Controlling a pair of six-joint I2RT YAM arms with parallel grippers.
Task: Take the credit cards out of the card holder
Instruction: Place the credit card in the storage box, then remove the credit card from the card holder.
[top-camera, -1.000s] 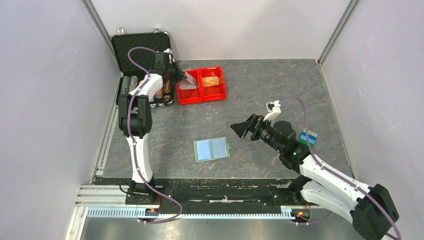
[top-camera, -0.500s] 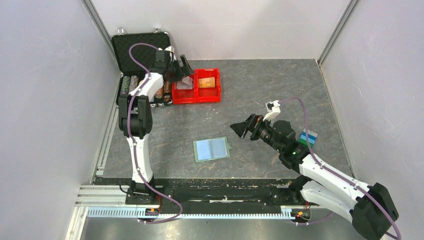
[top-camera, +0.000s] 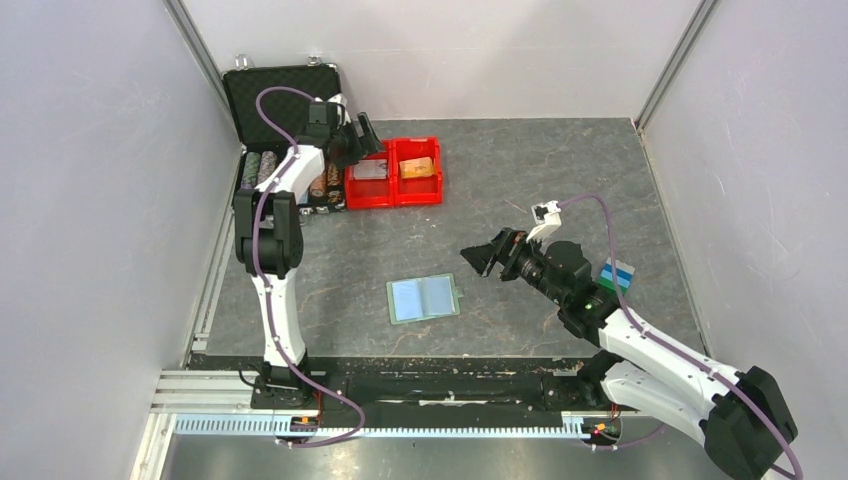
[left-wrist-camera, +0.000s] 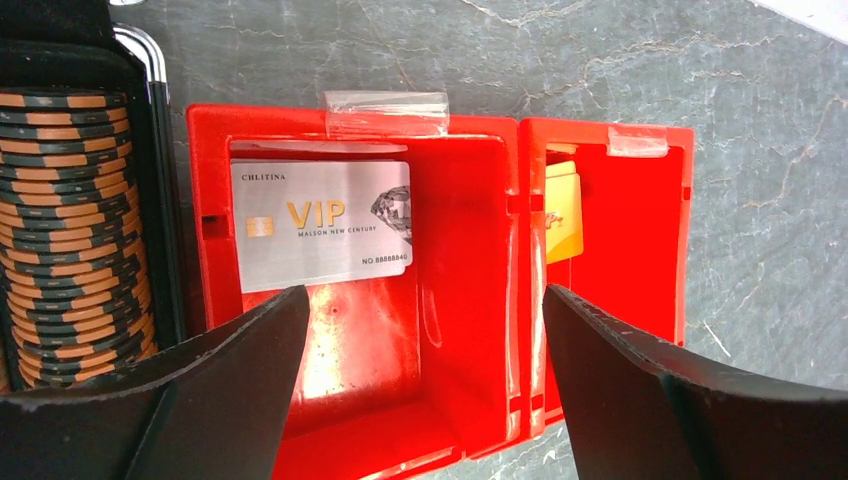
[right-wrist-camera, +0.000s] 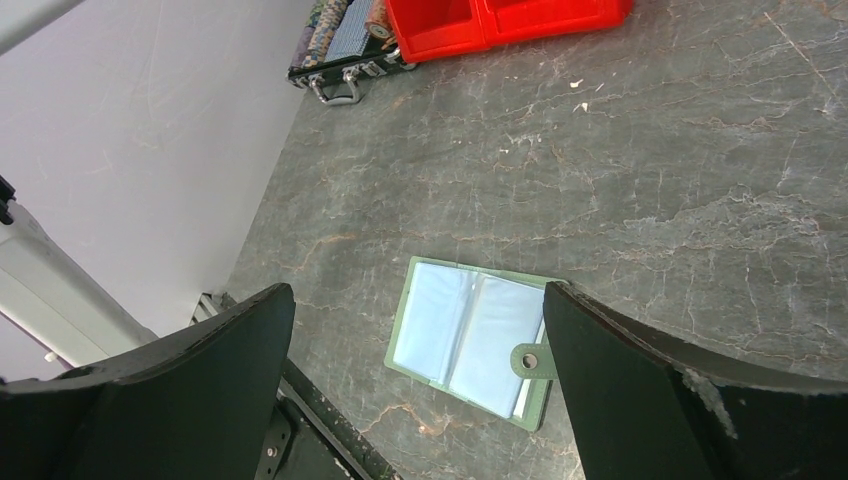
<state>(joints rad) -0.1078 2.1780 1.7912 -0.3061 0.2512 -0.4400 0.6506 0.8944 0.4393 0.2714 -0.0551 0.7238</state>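
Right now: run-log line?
left gripper open over red bin | VIP card, orange card in bin | card holder open | right gripper open

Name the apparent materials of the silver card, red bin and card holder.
The silver card looks plastic with a brushed metallic finish, printed lettering and gold chip. The red bin looks glossy plastic, glare on its floor. The card holder has a matte cover, perhaps faux leather, and clear pale-blue plastic pockets.

Bare tabletop (top-camera: 520, 180) on every side of the card holder (top-camera: 424, 298), a clear line down to it from our spread right gripper (right-wrist-camera: 417, 300), far left crowded, red bin (left-wrist-camera: 515, 250) walls and divider boxing each compartment, poker-chip case (top-camera: 285, 100) against its left wall, open above
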